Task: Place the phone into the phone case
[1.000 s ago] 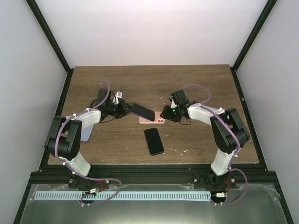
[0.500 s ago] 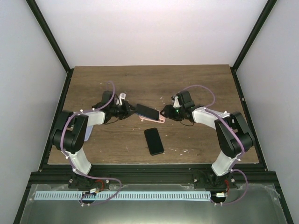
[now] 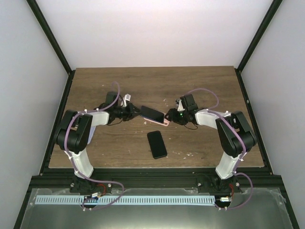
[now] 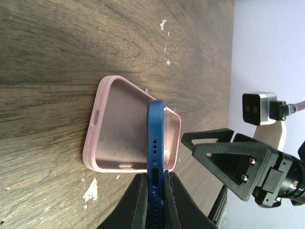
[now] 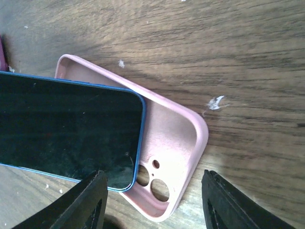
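A blue-edged phone (image 3: 151, 113) with a dark screen is held by its end in my left gripper (image 3: 134, 112), which is shut on it. In the left wrist view the phone (image 4: 155, 138) stands on edge over the open pink case (image 4: 125, 125), clamped at my left gripper (image 4: 156, 177). The pink case (image 3: 162, 122) lies open side up on the table. In the right wrist view the phone (image 5: 66, 126) overlaps the case (image 5: 174, 138), leaving its camera-hole end uncovered. My right gripper (image 5: 155, 195) is open, its fingers (image 5: 224, 202) straddling that end.
A second black phone (image 3: 157, 144) lies flat on the wooden table (image 3: 200, 86) in front of the case. White scuff marks (image 5: 214, 101) dot the wood. My right gripper also shows in the left wrist view (image 4: 228, 157), beyond the case.
My left gripper has carried the phone rightwards until it overlaps the pink case. My right gripper has stayed at the case's right end.
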Robot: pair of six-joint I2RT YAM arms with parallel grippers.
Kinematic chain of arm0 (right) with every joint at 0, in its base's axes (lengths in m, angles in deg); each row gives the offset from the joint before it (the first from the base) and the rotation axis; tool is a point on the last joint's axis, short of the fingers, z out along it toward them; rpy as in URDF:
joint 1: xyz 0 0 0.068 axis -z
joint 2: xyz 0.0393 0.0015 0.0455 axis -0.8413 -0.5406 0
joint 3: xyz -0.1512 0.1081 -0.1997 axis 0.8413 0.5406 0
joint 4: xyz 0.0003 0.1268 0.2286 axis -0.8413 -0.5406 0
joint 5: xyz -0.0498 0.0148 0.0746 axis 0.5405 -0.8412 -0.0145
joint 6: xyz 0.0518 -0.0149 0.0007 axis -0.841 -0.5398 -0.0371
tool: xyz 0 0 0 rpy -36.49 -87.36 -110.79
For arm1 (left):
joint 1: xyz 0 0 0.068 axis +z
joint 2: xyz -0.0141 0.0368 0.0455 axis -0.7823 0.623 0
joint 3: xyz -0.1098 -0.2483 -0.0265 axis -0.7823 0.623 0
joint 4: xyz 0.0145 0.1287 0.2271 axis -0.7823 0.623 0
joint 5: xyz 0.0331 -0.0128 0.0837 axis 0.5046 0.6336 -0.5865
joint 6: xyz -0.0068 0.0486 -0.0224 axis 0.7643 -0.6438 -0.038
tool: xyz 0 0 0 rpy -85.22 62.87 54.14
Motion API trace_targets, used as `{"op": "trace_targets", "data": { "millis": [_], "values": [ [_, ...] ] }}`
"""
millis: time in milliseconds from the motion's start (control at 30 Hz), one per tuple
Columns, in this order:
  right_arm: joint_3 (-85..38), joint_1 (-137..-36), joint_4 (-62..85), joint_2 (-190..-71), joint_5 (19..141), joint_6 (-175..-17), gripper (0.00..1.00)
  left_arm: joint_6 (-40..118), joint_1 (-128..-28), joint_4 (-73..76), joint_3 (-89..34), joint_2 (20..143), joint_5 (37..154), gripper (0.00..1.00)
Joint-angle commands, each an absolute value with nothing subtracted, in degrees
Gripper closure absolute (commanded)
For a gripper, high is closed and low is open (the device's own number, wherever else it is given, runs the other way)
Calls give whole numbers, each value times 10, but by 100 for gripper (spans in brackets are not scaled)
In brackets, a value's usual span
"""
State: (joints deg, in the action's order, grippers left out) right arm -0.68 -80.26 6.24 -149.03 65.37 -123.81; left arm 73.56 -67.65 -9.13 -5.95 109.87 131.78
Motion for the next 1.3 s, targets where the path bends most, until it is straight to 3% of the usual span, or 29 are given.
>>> {"op": "trace_targets", "data": {
  "millis": [0,400,1000,1267],
  "values": [
    [-25,-794,78,-1518,655,-1210,44,697,-683,-40,-70,1114,1323,98],
    [-53,-794,144,-1571,556,-1132,47,643,-684,33,-105,1122,1300,98],
    [-30,-795,175,-1563,537,-1177,50,687,-718,7,-111,1167,1277,93],
    [-36,-794,178,-1570,525,-1180,51,681,-727,18,-109,1174,1263,84]
  ]
}}
